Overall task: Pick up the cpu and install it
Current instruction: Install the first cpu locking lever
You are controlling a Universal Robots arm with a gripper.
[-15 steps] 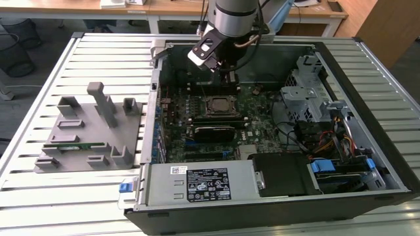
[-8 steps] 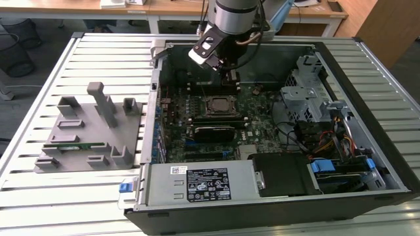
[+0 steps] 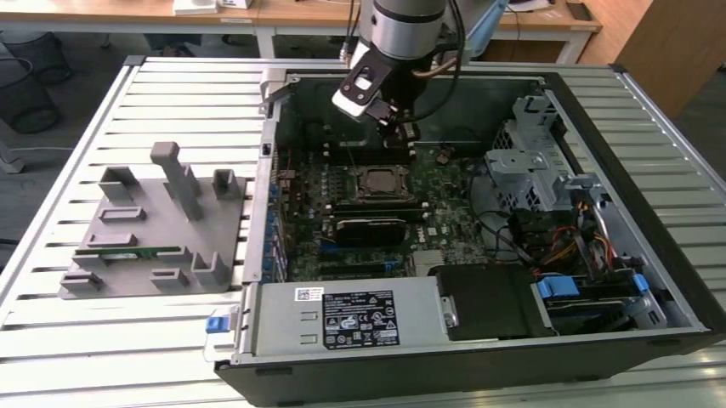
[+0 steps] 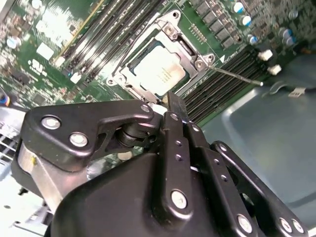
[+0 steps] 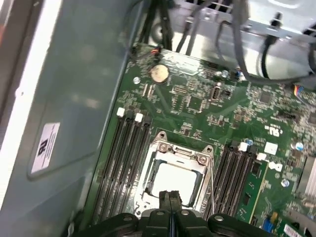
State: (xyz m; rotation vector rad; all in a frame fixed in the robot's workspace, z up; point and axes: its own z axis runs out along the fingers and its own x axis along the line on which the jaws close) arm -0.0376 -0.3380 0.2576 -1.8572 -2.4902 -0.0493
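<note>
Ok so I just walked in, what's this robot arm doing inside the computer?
The arm is reaching down into an open computer case. The cpu already lies in the socket on the motherboard, with its metal top facing up. The gripper is shut and holds nothing. Its tips are poised in the air above the socket, clear of the cpu.
</note>
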